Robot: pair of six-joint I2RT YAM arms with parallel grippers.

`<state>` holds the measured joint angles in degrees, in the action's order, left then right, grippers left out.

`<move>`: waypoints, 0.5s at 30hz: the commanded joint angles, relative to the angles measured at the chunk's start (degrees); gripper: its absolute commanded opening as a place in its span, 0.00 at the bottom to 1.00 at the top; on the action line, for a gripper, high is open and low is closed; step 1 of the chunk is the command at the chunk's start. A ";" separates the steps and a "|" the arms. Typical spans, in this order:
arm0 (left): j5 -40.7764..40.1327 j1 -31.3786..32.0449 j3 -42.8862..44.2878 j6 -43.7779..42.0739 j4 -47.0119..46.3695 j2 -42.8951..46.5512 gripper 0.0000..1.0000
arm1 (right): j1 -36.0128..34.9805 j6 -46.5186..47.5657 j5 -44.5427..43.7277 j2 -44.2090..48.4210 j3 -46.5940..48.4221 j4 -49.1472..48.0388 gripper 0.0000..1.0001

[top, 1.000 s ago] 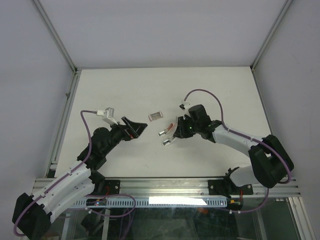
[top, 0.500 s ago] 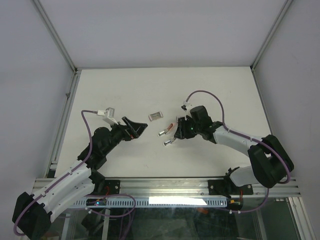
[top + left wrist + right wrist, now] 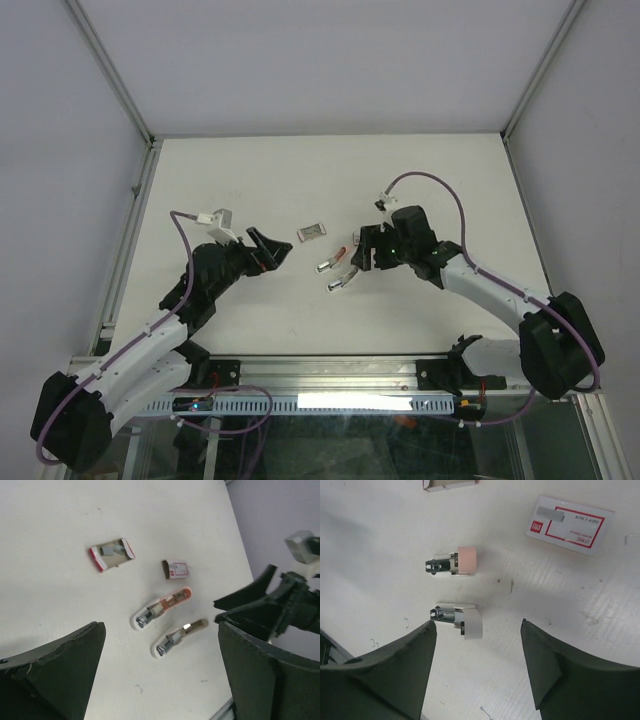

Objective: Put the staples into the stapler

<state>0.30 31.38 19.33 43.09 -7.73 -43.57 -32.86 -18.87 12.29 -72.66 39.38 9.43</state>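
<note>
Right pincer [image 3: 358, 252] is spread open and holds nothing. In its wrist view both fingers [image 3: 395, 675] sit clear of the table [image 3: 250, 180], and the staplers lie in the gap ahead of them.

Left pincer [image 3: 274, 246] is also wide open and empty. It sits well above the table, left of the parts and pointing at them.

We see two small staplers lying flat, side by side and roughly parallel: a pink one [image 3: 162, 609] and a white one [image 3: 179, 636]. The metal ends of both point toward the left arm. They are not joined at a hinge. The white stapler is the one nearer the arm bases. In the right wrist view it sits between the finger tips and touches neither.

The staples box [image 3: 112, 555] is the red-and-white tray, lying open side up. There is a silvery strip inside on a grey liner. It sits on the far side of the staplers, between the two pincers and apart from both.

A small white carton with a red-framed label [image 3: 570, 525] lies flat just beyond the pink stapler, close to the right pincer. It touches neither the staplers nor the tray.

A few stray bent staples [image 3: 406, 625] are scattered on the table around the white stapler.
</note>
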 commanded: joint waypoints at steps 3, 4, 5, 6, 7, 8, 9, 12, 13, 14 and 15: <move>9.59 -10.90 4.49 -4.42 -6.45 -9.00 0.99 | -0.14 -0.29 -10.56 2.93 9.85 4.87 0.71; 9.24 -12.00 4.71 -4.47 -6.85 -10.10 0.99 | -0.44 -0.52 -11.10 2.26 11.79 5.12 0.70; 8.60 -12.80 4.43 -4.16 -7.47 -11.03 0.99 | -0.99 -0.48 -11.26 1.46 12.90 4.92 0.69; 7.51 -13.27 3.49 -4.09 -8.95 -11.18 0.99 | -1.74 -0.41 -11.51 0.59 13.84 4.33 0.68; 5.91 -13.39 2.20 -4.66 -10.56 -10.86 0.99 | -2.70 0.14 -11.77 -0.28 14.59 3.30 0.67; 4.11 -13.38 0.60 -5.39 -12.43 -10.28 0.99 | -3.77 0.76 -11.95 -1.32 15.43 2.34 0.66; 2.39 -13.41 -0.71 -6.47 -13.77 -9.40 0.99 | -4.68 1.22 -12.27 -2.67 16.72 2.04 0.64; -0.34 -13.43 -3.70 -11.12 -16.87 -6.58 0.99 | -6.89 2.10 -13.43 -8.99 22.48 3.64 0.61; -0.74 -13.38 -5.12 -12.61 -18.69 -5.64 0.99 | -7.27 2.46 -13.48 -11.40 24.45 4.32 0.60; -1.32 -13.43 -6.35 -14.22 -20.39 -4.79 0.99 | -7.67 2.78 -13.42 -13.62 26.26 4.69 0.59; -1.63 -13.42 -7.10 -15.43 -21.30 -4.05 0.99 | -7.92 3.13 -12.98 -15.69 27.68 4.70 0.58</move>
<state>2.35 18.28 15.22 35.31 -18.90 -51.13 -39.46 -17.96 0.86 -81.82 60.29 14.00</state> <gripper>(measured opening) 0.987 0.596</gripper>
